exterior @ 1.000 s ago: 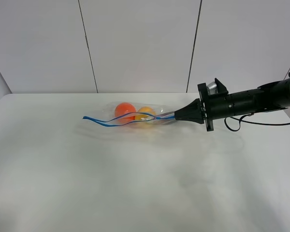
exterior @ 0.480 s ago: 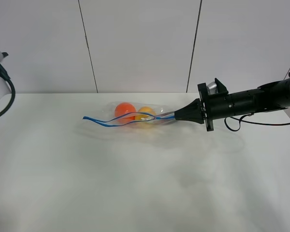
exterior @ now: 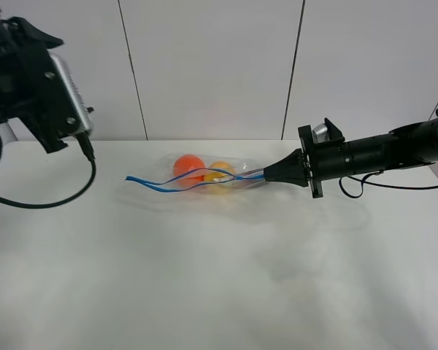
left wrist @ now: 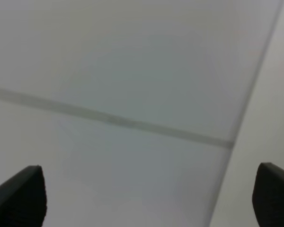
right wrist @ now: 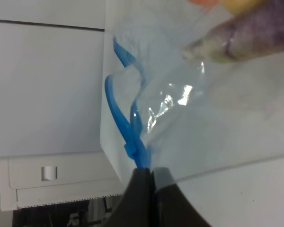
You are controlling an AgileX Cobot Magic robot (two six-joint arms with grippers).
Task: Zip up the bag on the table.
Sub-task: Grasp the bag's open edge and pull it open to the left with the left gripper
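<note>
The bag (exterior: 204, 179) lies toward the back of the surface (exterior: 219, 284), about midway across it, with its long side running left to right. Its blue zipper strip (exterior: 177, 184) follows the near edge in loose waves. The two tracks part and cross along the way, so the mouth gapes. Through the clear plastic I can see an orange ball (exterior: 188, 165) and a yellow piece (exterior: 220, 172) beside it. The right wrist view also shows something purple (right wrist: 260, 28).

The right gripper (exterior: 269, 175) reaches in low from the right. Its tips are pressed together on the right-hand end of the strip, pinching it where the two tracks meet (right wrist: 139, 163). The strip's left end lies free on the surface.

The left arm (exterior: 33, 73) hangs high at the far left, well apart from the bag, and its cable (exterior: 51, 200) hangs in a loop above the surface. The left gripper (left wrist: 146, 201) is spread wide. Its dark fingers (left wrist: 19, 196) sit at the two corners of the wrist view, with only pale wall, a seam and a strip of the white surface between them.

In front of the bag the white surface stretches wide to the near edge. To the left it runs bare beyond the strip's free end.
</note>
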